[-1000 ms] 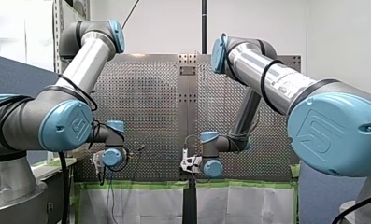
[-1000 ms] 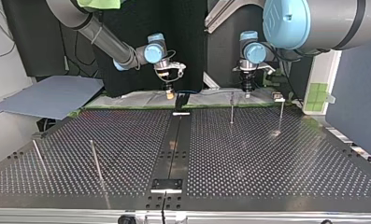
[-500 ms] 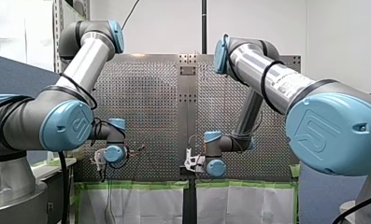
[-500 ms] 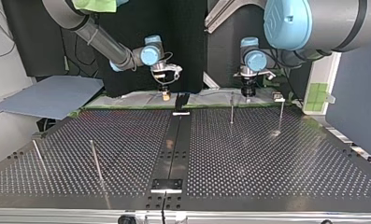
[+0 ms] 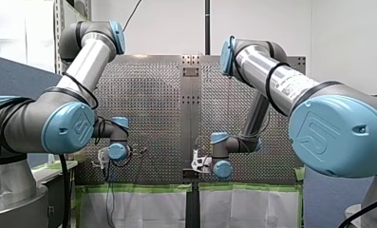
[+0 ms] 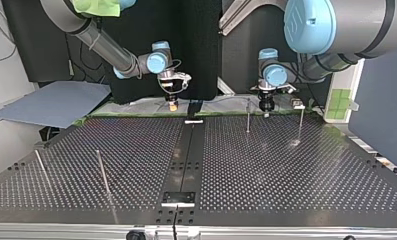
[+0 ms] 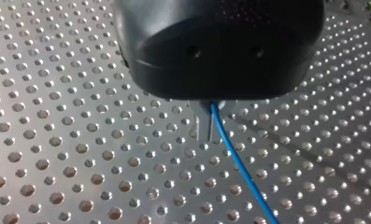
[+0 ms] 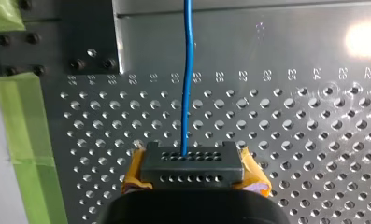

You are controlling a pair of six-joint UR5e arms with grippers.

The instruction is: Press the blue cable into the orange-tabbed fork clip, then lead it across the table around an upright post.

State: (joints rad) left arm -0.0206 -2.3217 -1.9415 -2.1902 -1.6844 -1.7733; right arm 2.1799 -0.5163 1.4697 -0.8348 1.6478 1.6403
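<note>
Only the wrist views show the thin blue cable [image 7: 239, 168]. In the left wrist view my left hand [image 7: 206, 135], black with metal fingers, is pinched closed on it, and the cable slants away from the fingers over the perforated metal worktop [image 7: 57, 140]. In the right wrist view my right hand [image 8: 192, 165], with orange-yellow pads at its sides, is closed on the cable, which runs straight ahead. The top view gives the layout: my left hand stands at 3 o'clock of my right, with a thin upright metal post [image 6: 247, 116] near its 8 o'clock.
</note>
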